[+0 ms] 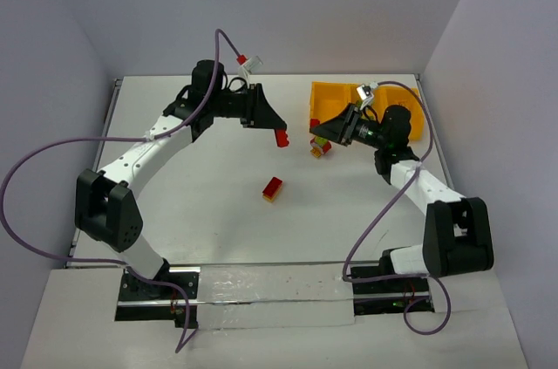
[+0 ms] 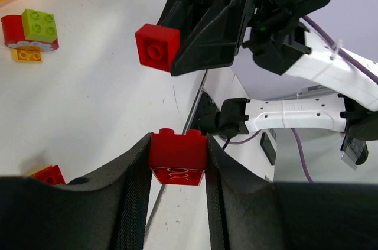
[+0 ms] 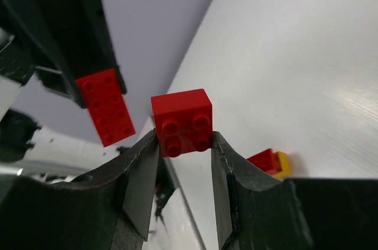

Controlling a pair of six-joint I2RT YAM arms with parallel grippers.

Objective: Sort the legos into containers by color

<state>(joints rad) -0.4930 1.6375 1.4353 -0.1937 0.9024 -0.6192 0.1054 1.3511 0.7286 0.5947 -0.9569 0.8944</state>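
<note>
My left gripper is shut on a long red brick, held above the table's middle back. My right gripper faces it, shut on a square red brick in front of the orange-yellow tray. Each wrist view shows the other gripper's brick: the square one and the long one. A stack of lime green, red and yellow bricks lies on the table just below my right gripper and also shows in the left wrist view. A red-and-yellow pair lies nearer, mid-table.
My right arm hides much of the tray, which sits at the back right by the wall. Purple cables loop off both arms, with a red-and-white connector at the back. The red-and-yellow pair also shows in the right wrist view.
</note>
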